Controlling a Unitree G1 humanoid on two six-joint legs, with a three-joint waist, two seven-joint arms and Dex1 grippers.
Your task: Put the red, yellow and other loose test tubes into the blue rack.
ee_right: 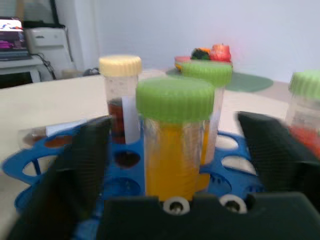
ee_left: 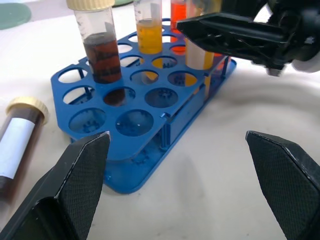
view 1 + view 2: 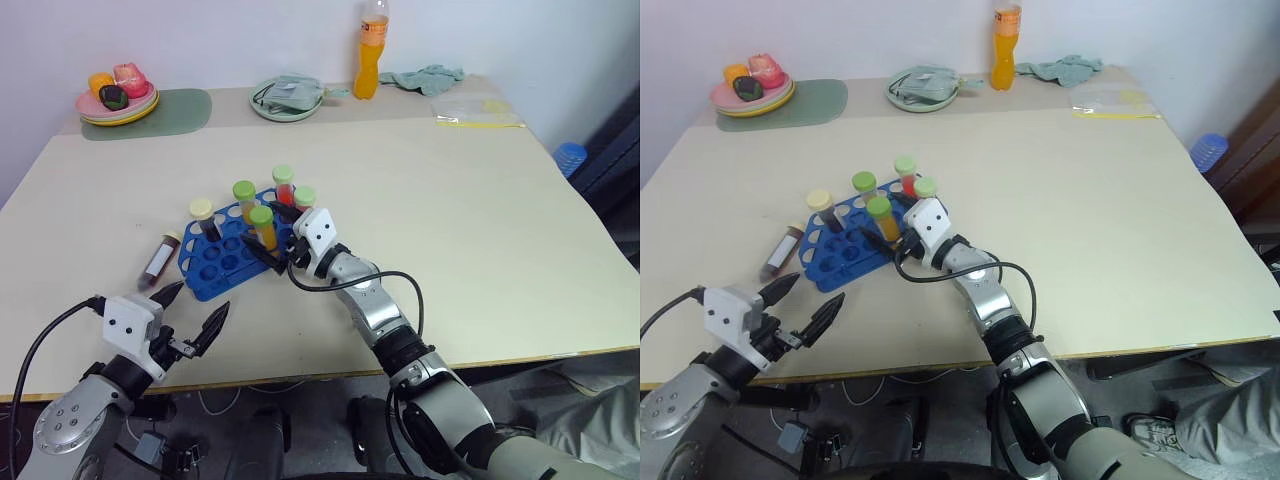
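A cream table (image 3: 480, 220) carries the blue rack (image 3: 215, 262), one loose tube (image 3: 160, 260), plates and a bottle (image 3: 371, 45).

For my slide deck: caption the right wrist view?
Open right end effector around a yellow-orange tube standing in the blue rack.

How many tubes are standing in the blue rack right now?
5: in the blue rack, a cream-capped tube at its left, three green-capped ones along the back, and one green-capped tube between the open right gripper.
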